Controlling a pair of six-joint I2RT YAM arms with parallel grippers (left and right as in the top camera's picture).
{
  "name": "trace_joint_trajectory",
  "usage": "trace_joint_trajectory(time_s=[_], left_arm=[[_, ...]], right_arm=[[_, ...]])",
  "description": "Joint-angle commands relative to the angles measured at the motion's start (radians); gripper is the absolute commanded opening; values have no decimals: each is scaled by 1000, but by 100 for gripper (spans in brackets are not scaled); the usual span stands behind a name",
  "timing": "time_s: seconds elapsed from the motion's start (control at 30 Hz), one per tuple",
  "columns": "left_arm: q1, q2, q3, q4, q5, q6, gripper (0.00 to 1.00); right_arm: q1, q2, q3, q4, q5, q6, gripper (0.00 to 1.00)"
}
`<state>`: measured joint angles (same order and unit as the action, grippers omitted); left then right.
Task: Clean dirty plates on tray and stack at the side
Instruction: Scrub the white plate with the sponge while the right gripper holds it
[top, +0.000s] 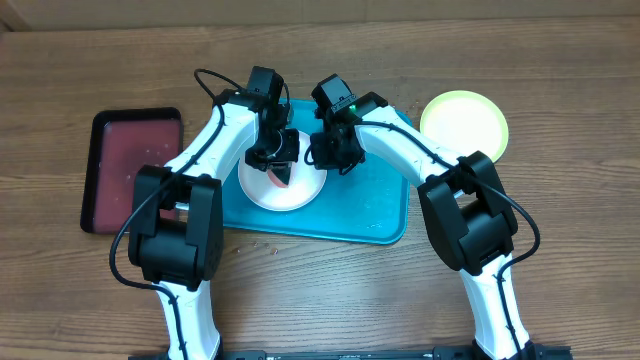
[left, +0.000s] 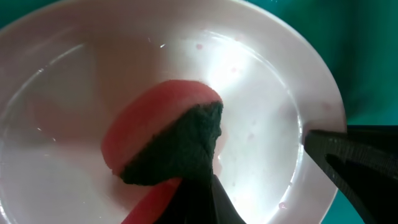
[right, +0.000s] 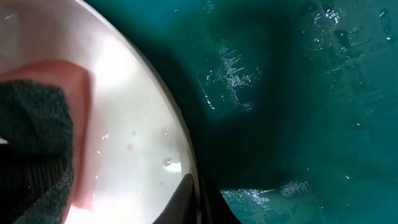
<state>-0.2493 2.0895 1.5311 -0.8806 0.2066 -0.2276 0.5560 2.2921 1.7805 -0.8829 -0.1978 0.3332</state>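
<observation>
The white plate lies on the turquoise tray, left of its middle. My left gripper is shut on a red sponge with a dark green scrub side and presses it onto the plate's wet inside; its fingers show at the bottom of the left wrist view. My right gripper is shut on the plate's right rim, one finger on each side. The yellow-green plate sits on the table to the right of the tray. The light blue plate is out of view.
A smaller dark red tray with a black rim lies on the wooden table to the left of the turquoise tray. The tray's right half is wet and bare. The arms cross over the tray's left and right edges.
</observation>
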Motion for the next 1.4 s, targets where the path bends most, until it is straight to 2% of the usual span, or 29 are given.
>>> trace_joint_trajectory(time_s=[0.0,0.07,0.1,0.27,0.5,0.57,0.77,0.87,1.1,1.37], left_arm=[[-14,21,22,-28,31,27,4],[-13,21,19,-53,18,66,4],[-7,21,13,-72,-35,71,4],[23,21,-6,-113,-233,36,4],[34,21,-8,-73,-360,4,4],[34,21,-8,-31,-355,-10,4],[27,21,-8,109,-95,-30,4],[19,21,-8,144,-18,-67,4],[-30,26,-19,85,24,-71,4],[-64,26,-25,-25,-24,-38,4]], right_arm=[[-2,28,-21,0,48,-7,4],[-2,28,-21,0,48,-7,4],[-2,28,-21,0,48,-7,4],[-2,28,-21,-4,48,-8,4],[-2,28,-21,-4,48,-7,4],[-2,28,-21,-3,48,-8,4],[-2,28,-21,-3,48,-7,4],[-2,28,-21,-2,47,-7,4],[-2,28,-21,0,48,-8,4],[-2,28,-21,-2,47,-8,4]])
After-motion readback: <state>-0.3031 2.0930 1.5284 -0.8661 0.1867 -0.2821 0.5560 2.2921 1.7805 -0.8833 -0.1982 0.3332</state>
